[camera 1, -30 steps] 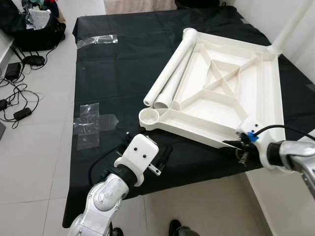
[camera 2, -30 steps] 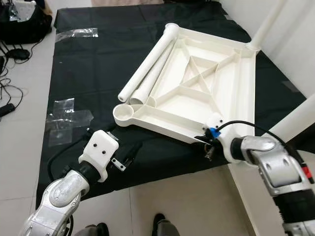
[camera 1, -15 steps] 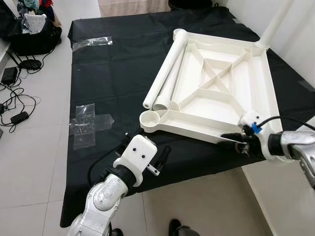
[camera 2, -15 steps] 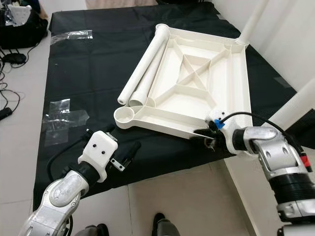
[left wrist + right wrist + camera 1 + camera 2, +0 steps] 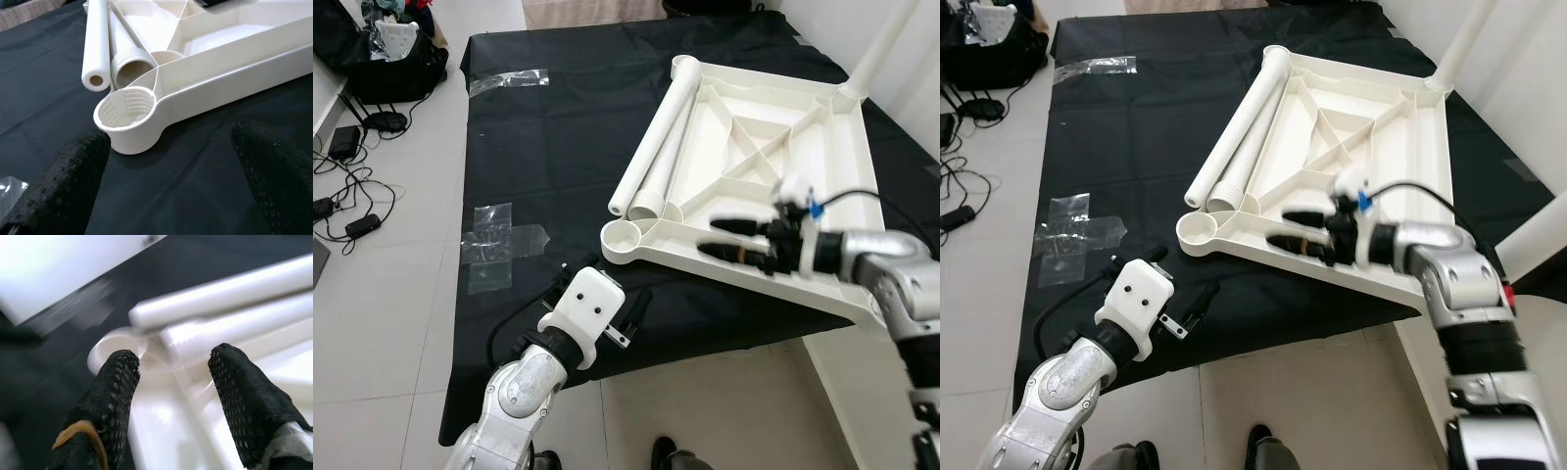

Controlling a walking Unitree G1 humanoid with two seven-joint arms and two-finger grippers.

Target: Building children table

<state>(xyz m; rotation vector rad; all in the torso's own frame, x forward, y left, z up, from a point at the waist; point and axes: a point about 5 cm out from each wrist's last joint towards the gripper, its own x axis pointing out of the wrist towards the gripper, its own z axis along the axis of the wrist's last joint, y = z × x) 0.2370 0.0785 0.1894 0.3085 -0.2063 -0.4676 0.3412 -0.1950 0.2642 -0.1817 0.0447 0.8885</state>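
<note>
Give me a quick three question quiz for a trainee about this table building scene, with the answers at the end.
1. True or false: the right gripper is open above the upturned tabletop.
2. How many loose legs lie along the tabletop's edge, beside the empty corner socket?
A. one
B. two
C. four
3. Fill in: the left gripper is open over the black ____, facing the corner socket.

Key: 1 true; 2 B; 3 cloth.
</note>
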